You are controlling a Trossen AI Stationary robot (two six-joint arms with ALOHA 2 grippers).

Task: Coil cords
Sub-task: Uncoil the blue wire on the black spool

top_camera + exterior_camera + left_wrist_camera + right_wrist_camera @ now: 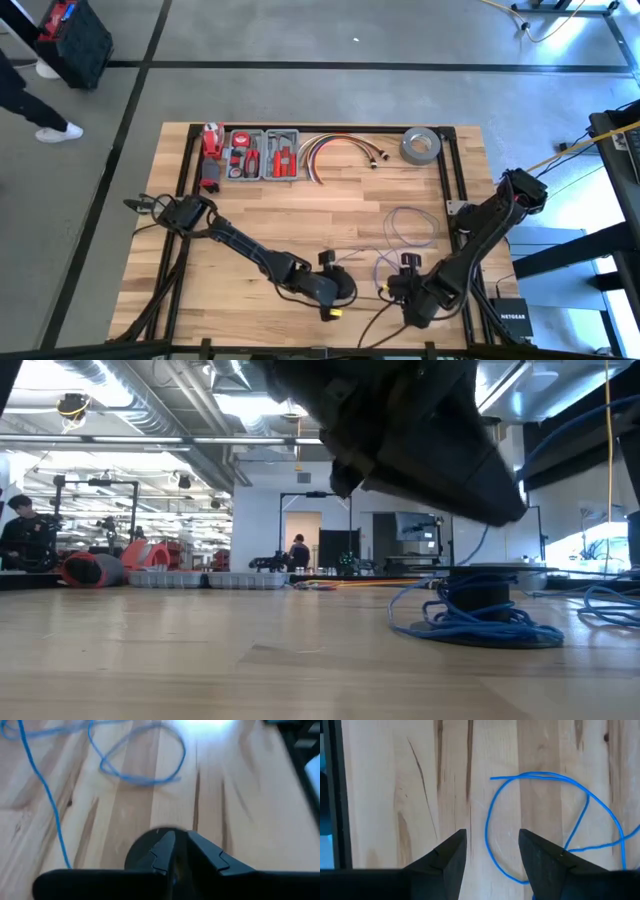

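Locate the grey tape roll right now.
In the high view, the grey tape roll lies flat at the wooden table's far right corner, just right of the red, yellow and white cable bundle.

We see thin blue wire [412, 226] sprawled in loose loops on tabletop [300, 215]. Small round black disc [150, 851] sits between left jaws.

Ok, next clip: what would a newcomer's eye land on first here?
Probably the two dark arms meeting low over the near edge of the table, with the left gripper and the right gripper close together. Next, the thin blue wire lying in loose loops beside the right arm, one loop just ahead of the right gripper's open fingers. The left gripper's fingers sit narrowly parted at a round black disc.
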